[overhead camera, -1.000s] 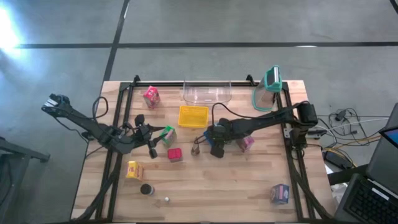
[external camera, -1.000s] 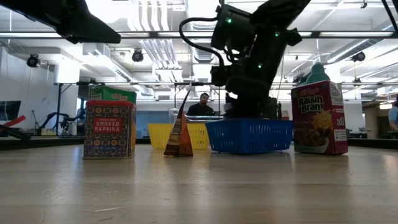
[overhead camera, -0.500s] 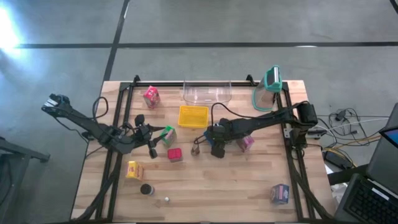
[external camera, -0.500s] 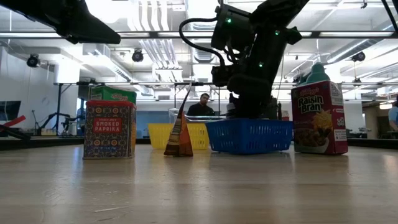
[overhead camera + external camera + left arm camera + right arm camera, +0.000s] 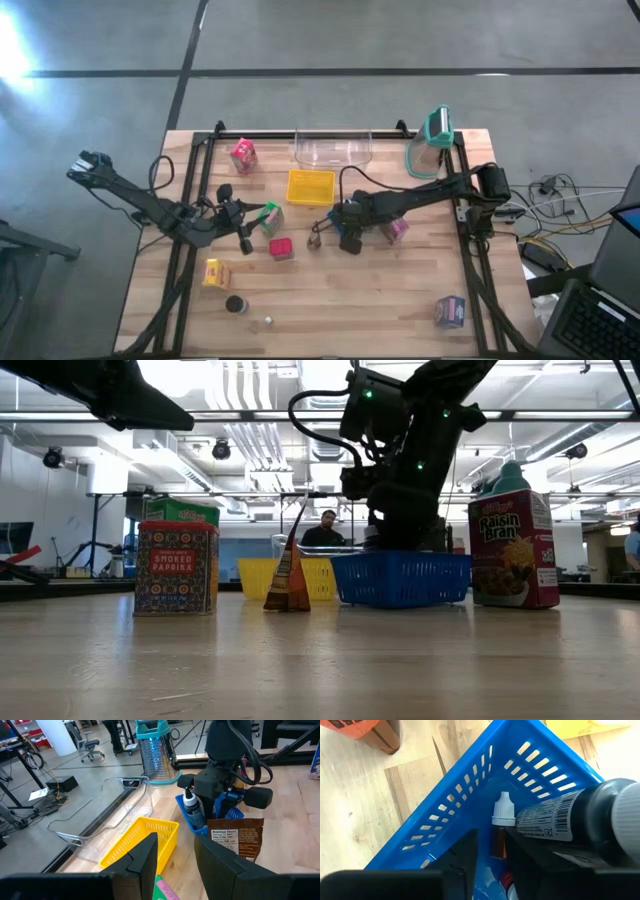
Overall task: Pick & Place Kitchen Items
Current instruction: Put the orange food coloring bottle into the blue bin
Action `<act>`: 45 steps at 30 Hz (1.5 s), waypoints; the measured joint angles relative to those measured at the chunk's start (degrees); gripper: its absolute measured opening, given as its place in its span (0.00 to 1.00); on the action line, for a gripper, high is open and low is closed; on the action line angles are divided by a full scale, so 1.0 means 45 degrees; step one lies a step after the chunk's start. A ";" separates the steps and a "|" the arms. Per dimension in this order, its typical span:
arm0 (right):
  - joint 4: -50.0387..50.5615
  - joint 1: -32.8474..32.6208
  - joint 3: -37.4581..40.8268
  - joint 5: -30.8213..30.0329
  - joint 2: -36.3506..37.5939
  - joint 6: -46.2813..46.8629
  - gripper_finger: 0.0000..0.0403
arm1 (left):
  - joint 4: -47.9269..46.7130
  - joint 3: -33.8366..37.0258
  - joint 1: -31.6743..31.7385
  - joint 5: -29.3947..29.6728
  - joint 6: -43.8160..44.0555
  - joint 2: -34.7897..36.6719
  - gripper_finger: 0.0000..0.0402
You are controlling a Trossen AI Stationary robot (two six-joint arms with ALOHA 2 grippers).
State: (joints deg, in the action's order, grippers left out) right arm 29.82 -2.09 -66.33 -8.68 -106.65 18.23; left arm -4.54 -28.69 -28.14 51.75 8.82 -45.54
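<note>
**Right gripper down in the blue basket, left arm waiting at nine o'clock**

From above, the desk (image 5: pixel 330 300) carries scattered kitchen items: a pink carton (image 5: pixel 243 154) at eleven o'clock, a yellow carton (image 5: pixel 216 272) and dark disc (image 5: pixel 236 304) at seven, a purple carton (image 5: pixel 450 311) at five. Broad bare wood lies along the six o'clock edge.

The blue basket (image 5: pixel 455 815) hardly shows from overhead; the right wrist view reveals inside it a white-capped dropper bottle (image 5: pixel 501 822) beside a dark bottle (image 5: pixel 570 820). The right gripper (image 5: pixel 489 851) stands narrow around the dropper bottle; whether it grips it, I cannot tell.

The left gripper (image 5: pixel 176 851), part open and empty, hovers near the yellow basket (image 5: pixel 142 840).
</note>
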 joint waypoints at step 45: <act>-0.1067 -0.1755 0.1873 -0.3361 0.4612 0.0974 0.32 | -0.0097 0.0000 -0.0002 0.0000 -0.0005 0.0005 0.34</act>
State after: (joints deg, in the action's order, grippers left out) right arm 25.02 -9.99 -57.90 -23.80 -85.90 22.61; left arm -4.97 -28.69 -28.15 51.75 8.80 -45.52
